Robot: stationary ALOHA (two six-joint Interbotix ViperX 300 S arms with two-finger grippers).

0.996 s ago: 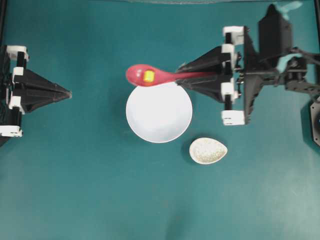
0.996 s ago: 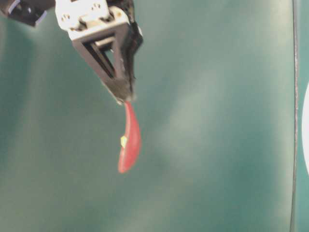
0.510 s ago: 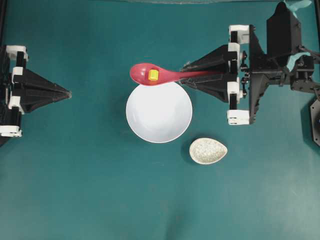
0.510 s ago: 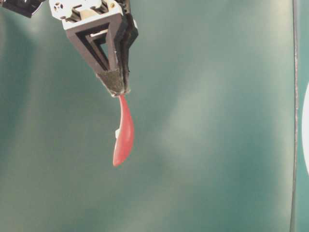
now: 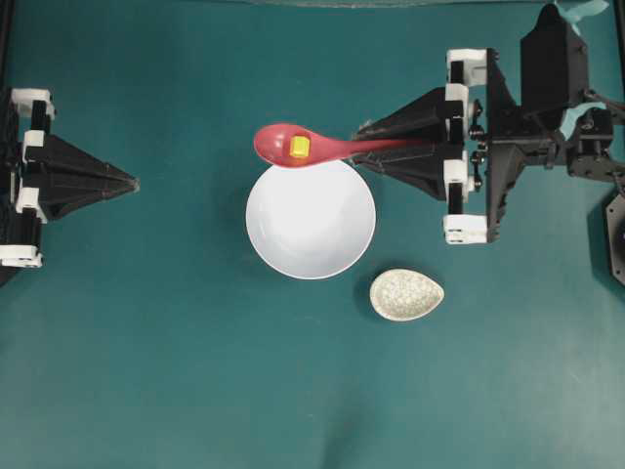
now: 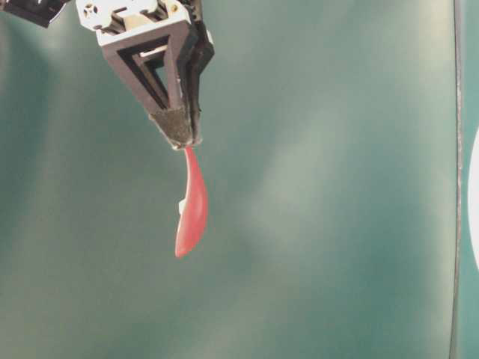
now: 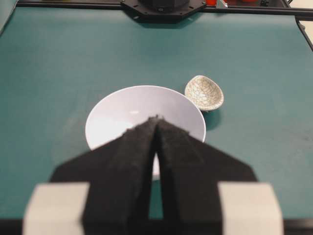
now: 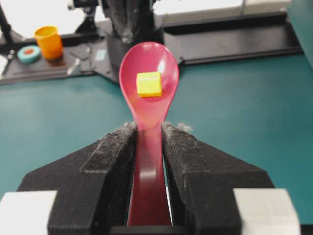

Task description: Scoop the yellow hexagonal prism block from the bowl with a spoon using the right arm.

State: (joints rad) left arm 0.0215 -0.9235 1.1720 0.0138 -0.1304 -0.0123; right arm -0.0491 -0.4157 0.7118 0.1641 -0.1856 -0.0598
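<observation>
My right gripper (image 5: 357, 147) is shut on the handle of the pink-red spoon (image 5: 322, 148), held level above the table at the far rim of the white bowl (image 5: 311, 220). The yellow hexagonal prism block (image 5: 300, 147) lies in the spoon's scoop. In the right wrist view the block (image 8: 149, 84) sits in the scoop (image 8: 148, 78) ahead of the gripper (image 8: 148, 128). The table-level view shows the spoon (image 6: 192, 211) edge-on under the gripper (image 6: 182, 140). The bowl looks empty. My left gripper (image 5: 134, 183) is shut and empty at the far left, away from the bowl (image 7: 112, 120).
A small speckled beige egg-shaped dish (image 5: 406, 294) sits right of the bowl's near side, also seen in the left wrist view (image 7: 204, 92). An orange cup (image 8: 48, 42) and a tape roll (image 8: 29, 53) stand beyond the table's edge.
Over the last second the right gripper drew back to the right with the spoon and block, then held still. The left arm has not moved.
</observation>
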